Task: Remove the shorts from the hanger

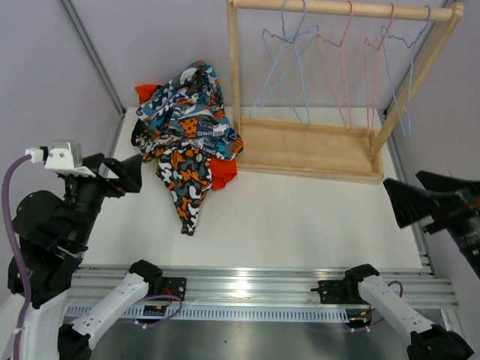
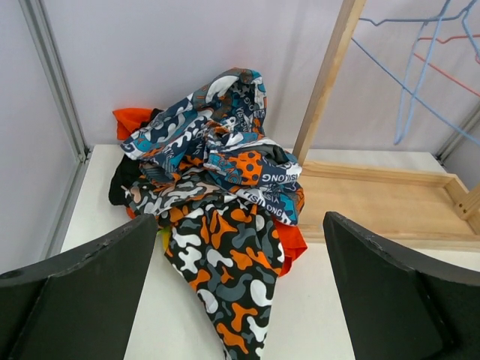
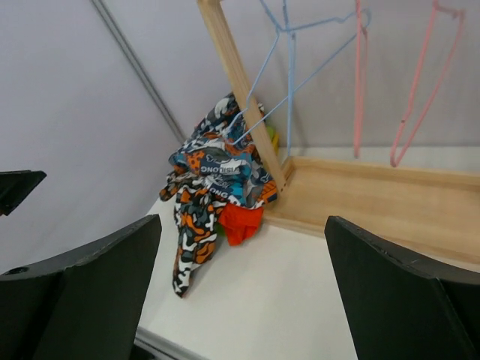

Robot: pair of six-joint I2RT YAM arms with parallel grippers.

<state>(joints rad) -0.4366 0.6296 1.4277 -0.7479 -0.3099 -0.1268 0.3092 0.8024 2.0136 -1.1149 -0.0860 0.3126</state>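
The shorts lie in a pile (image 1: 187, 127) on the white table, left of the wooden rack (image 1: 307, 146). A blue-teal patterned pair (image 2: 217, 142) is on top and an orange-white-black blotched pair (image 2: 225, 262) trails toward me. An orange-red pair (image 1: 223, 174) and a black pair (image 1: 139, 135) stick out beneath; only a sliver of lime green (image 2: 163, 240) shows. Several wire hangers (image 1: 337, 67) hang bare on the rail. My left gripper (image 1: 112, 169) is open and empty, near the pile's left side. My right gripper (image 1: 420, 191) is open and empty at the far right.
The rack's wooden base tray (image 1: 352, 157) and its left upright post (image 1: 234, 67) stand right against the pile. Grey walls and a metal corner strip (image 1: 94, 52) close the back left. The aluminium rail (image 1: 247, 285) runs along the near edge.
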